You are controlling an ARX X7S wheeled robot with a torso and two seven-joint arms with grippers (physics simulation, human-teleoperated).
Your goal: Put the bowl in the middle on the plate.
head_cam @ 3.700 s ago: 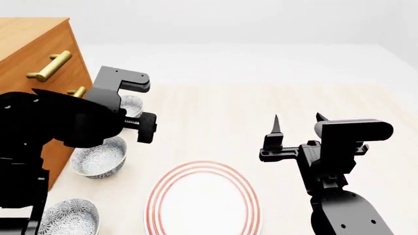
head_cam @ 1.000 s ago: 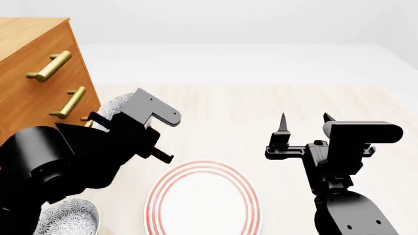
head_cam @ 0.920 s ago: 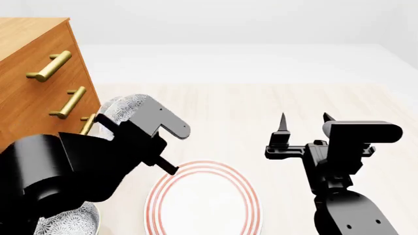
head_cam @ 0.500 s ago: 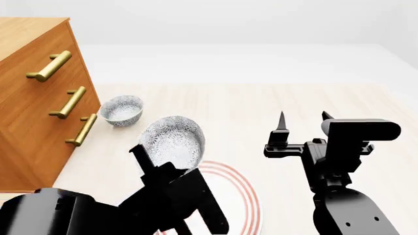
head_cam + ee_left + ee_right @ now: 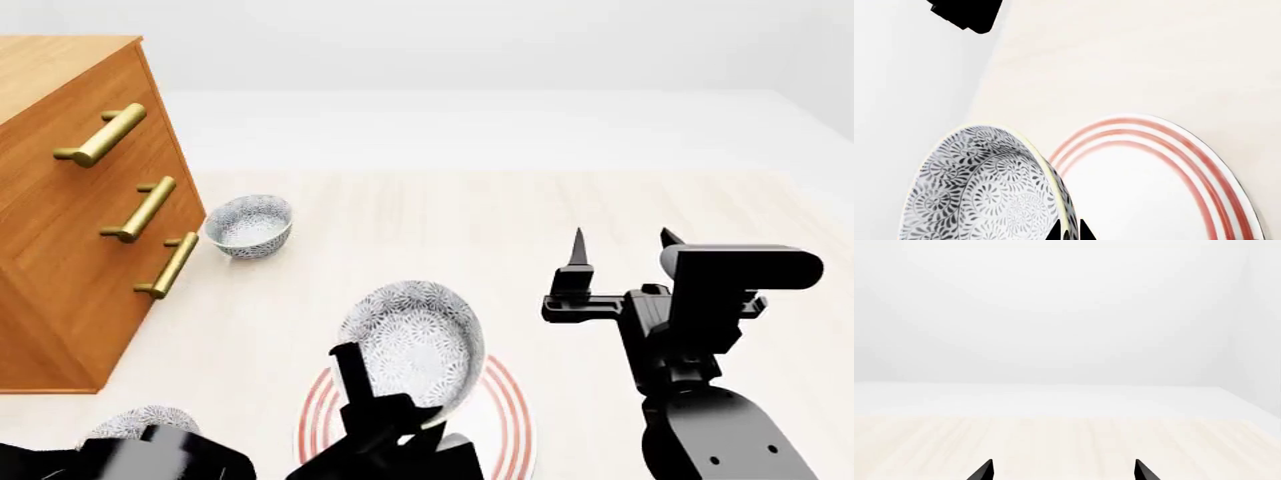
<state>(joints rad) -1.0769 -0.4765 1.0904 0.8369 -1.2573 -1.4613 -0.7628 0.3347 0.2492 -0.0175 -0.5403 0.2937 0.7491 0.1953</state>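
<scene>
Bowl (image 5: 411, 342): grey-blue floral, tilted, pinched at rim by left pincer (image 5: 380, 415) | over red-ringed plate (image 5: 514, 425) | right pincer (image 5: 621, 240) wide.

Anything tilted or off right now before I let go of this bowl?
Yes: the bowl in the left gripper is tipped steeply on edge, its inside facing the head camera, over the plate rather than level. The other two bowls sit upright; nothing is spilled or broken.

Both arms matt black, blocky; right pincer (image 5: 622, 251) has thin pointed black fingertips (image 5: 981, 471); rounded glossy forearm housings.
</scene>
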